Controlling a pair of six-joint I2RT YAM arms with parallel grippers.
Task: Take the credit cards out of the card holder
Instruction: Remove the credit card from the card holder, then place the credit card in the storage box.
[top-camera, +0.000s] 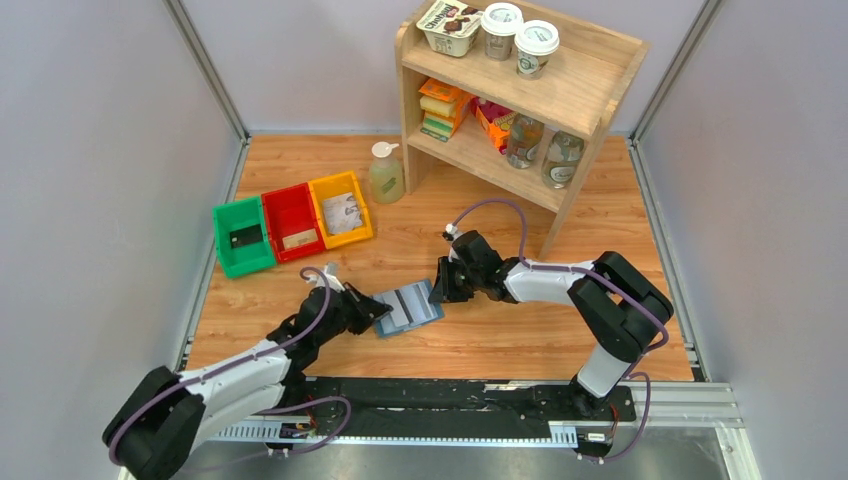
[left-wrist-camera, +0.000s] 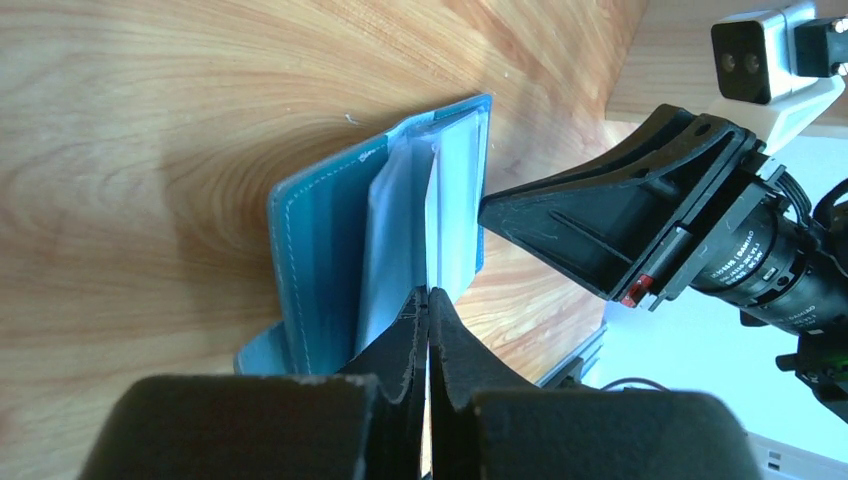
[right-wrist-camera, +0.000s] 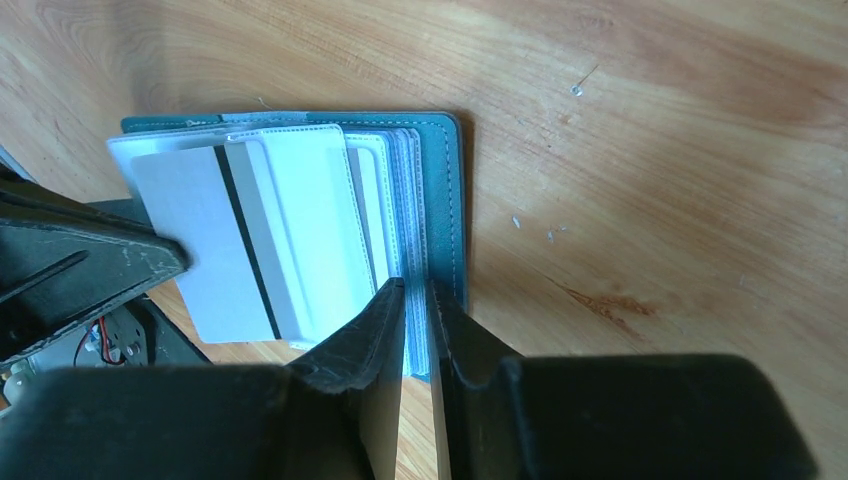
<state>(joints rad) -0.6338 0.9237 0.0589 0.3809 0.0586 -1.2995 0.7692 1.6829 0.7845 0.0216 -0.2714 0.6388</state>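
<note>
The blue-grey card holder (top-camera: 412, 308) lies open on the wooden table between my two grippers. It also shows in the left wrist view (left-wrist-camera: 315, 250) and the right wrist view (right-wrist-camera: 440, 150). A grey-white credit card (right-wrist-camera: 200, 240) with a dark stripe sticks partly out of a light inner pocket. My left gripper (top-camera: 378, 310) is shut on that card's outer end; in its own view (left-wrist-camera: 428, 300) the card (left-wrist-camera: 433, 210) is edge-on. My right gripper (top-camera: 438, 290) is shut on the holder's far edge, jaws around the pocket layers (right-wrist-camera: 416, 292).
A green bin (top-camera: 243, 238), a red bin (top-camera: 293, 222) and a yellow bin (top-camera: 341, 210) stand at the back left, each with a card in it. A soap bottle (top-camera: 386, 174) stands beside a wooden shelf (top-camera: 520, 90) holding cups, jars and packets.
</note>
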